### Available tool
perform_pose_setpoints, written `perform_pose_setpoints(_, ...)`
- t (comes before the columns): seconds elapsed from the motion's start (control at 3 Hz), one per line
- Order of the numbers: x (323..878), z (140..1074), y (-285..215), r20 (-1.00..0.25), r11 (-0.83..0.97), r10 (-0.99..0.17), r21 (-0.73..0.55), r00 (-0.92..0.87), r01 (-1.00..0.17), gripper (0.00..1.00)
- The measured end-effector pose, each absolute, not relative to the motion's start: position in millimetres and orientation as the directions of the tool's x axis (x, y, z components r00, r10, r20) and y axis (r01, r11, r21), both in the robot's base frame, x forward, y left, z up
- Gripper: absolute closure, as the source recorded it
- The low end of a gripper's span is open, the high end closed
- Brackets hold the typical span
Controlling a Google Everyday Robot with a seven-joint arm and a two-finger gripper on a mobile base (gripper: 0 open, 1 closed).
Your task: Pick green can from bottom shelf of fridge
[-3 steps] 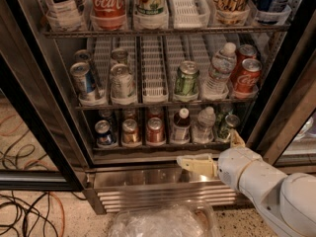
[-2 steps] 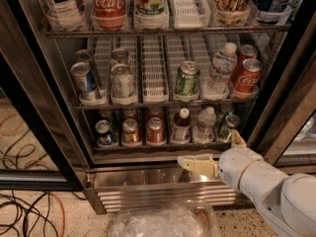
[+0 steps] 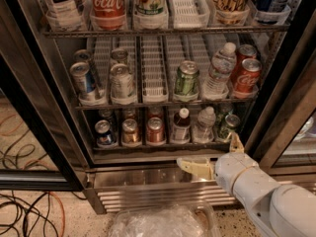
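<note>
The green can (image 3: 228, 126), dark green with a silver top, stands at the far right of the bottom shelf (image 3: 163, 145) of the fridge (image 3: 148, 177). My gripper (image 3: 206, 150) is open and empty, in front of the shelf and just below it. One tan finger (image 3: 193, 166) points left over the steel base. The other finger (image 3: 235, 143) points up, just below the green can and not touching it. A paler green-and-white can (image 3: 186, 78) stands on the middle shelf.
On the bottom shelf, left of the green can, stand a water bottle (image 3: 203, 125), a dark bottle (image 3: 181, 126), a red can (image 3: 154, 130), a bronze can (image 3: 130, 131) and a blue can (image 3: 103, 133). A clear plastic tub (image 3: 163, 222) and cables (image 3: 24, 209) lie on the floor.
</note>
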State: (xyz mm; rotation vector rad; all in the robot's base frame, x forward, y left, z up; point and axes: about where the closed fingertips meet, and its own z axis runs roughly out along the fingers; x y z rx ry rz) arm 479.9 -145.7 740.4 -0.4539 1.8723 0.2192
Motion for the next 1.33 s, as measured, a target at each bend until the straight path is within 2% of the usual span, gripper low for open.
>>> perform_pose_setpoints(0.67,495,723,-154,-0.979,0.951,-0.151,-0.107,-0.135,-0.291,0.0)
perform_pose_setpoints(1.33,499,673,-156,-0.995,0.979,-0.039,-0.02,-0.092,-0.201,0.0)
